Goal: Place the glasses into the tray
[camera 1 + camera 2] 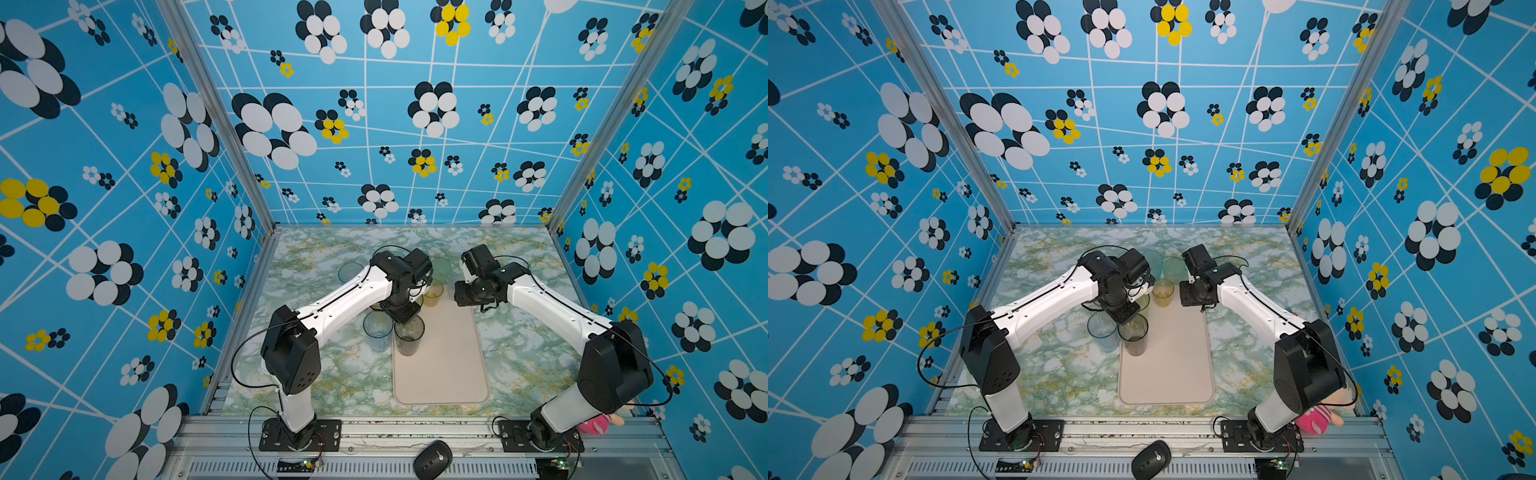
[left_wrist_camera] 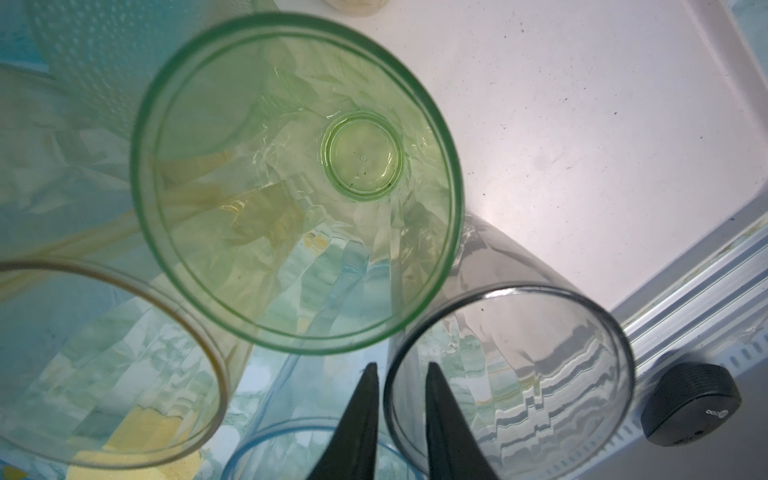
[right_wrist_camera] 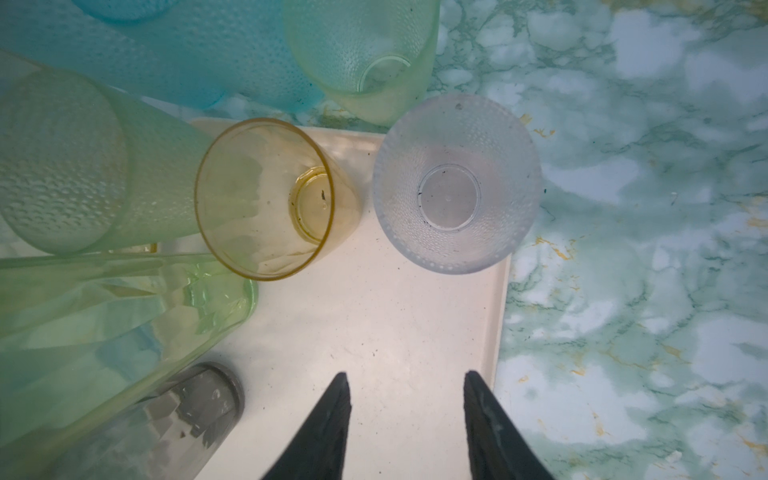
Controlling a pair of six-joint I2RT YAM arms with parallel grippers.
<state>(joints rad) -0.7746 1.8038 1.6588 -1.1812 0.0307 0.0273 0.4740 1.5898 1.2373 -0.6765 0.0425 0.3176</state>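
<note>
Both arms rise from bases (image 1: 299,434) at the near edge of the tabletop (image 1: 316,253) and lean inward, their forearms converging toward its middle. The left arm (image 1: 345,295) stretches long and low. The left wrist (image 1: 401,276) is bent so that the left gripper (image 2: 402,366) points straight down, its two dark fingers (image 2: 361,419) only a narrow slot apart. The right arm (image 1: 548,307) mirrors it, with the elbow raised near the right edge and the right wrist (image 1: 482,284) folded downward. The right gripper (image 3: 406,374) also faces down, jaws partly open.
</note>
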